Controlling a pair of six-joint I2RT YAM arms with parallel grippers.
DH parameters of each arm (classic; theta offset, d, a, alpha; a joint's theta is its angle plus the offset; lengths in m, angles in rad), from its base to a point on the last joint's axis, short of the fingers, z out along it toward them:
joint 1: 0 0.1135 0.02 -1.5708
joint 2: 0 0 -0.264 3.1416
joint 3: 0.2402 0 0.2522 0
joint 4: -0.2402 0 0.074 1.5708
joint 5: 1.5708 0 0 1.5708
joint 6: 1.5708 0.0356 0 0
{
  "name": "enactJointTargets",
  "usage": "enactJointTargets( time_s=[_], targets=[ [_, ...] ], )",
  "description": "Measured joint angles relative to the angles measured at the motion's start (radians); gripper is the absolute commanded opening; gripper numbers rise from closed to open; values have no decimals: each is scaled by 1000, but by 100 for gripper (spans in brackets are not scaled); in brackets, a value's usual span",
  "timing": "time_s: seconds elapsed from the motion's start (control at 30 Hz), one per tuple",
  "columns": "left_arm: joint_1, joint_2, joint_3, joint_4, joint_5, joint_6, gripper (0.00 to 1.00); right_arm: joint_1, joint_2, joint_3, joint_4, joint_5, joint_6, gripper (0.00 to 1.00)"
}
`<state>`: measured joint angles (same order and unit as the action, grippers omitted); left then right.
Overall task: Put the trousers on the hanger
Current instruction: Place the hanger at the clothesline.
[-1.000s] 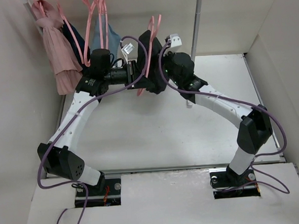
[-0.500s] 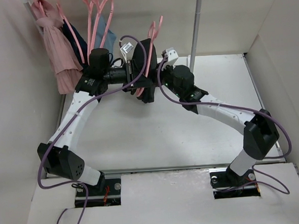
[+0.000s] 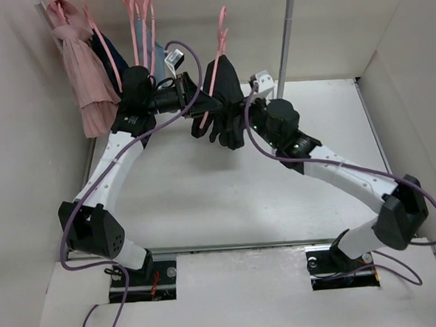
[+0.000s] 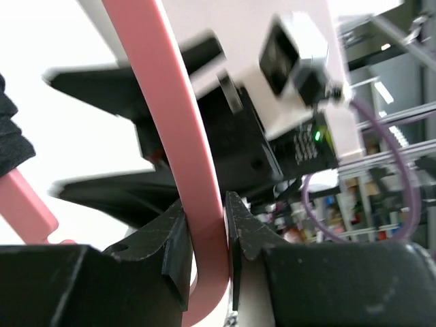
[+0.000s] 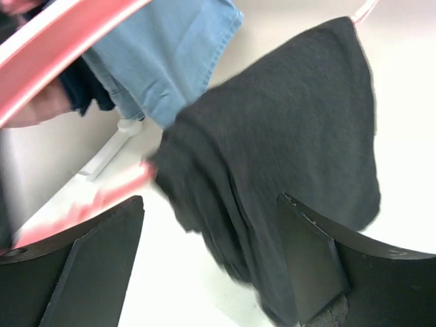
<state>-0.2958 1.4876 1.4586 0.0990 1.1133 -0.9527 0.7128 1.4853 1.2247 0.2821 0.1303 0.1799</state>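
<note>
Above the far side of the bench (image 3: 205, 201), the trousers (image 3: 228, 115) hang doubled over the bar of the hanger (image 3: 221, 33), clear of the surface, with the hook pointing up towards the back wall. The left end effector (image 4: 204, 231) is closed tight on the hanger's pink bar. The right end effector (image 5: 208, 225) stands wide open and holds nothing, with the black cloth hanging just beyond its fingers.

The draping looks done, so the step in hand is probably getting the right arm clear without undoing it. It should back out straight along its own line, fingers kept spread so neither pad catches a fold. The left should keep the bar level (soft fabric slides off a tilted hanger readily). If one side hangs much longer than the other, it is worth evening out before anything else.

The left wrist view alone shows the clamp itself, with pink plastic pinched between the two dark jaws, but only a bit of the trousers, at the left edge. The right wrist view shows the fold of cloth up close and a blue garment (image 5: 170, 54) behind it. Only the overhead view gives the whole layout: both arms meeting at the hanger, the spare pink hangers (image 3: 137, 20) and a pink garment (image 3: 83, 75) hanging at the back left.
</note>
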Motion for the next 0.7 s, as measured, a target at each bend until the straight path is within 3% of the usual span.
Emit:
enactJointTargets(
  time_s=[0.33,0.7],
  targets=[
    [23,14,6,320,13,-270,0,-16,-334,-178,-48,66,-8,83],
    [29,74,140,378,6,-267,0,-37,-379,-243,-123,107,-16,83]
  ],
)
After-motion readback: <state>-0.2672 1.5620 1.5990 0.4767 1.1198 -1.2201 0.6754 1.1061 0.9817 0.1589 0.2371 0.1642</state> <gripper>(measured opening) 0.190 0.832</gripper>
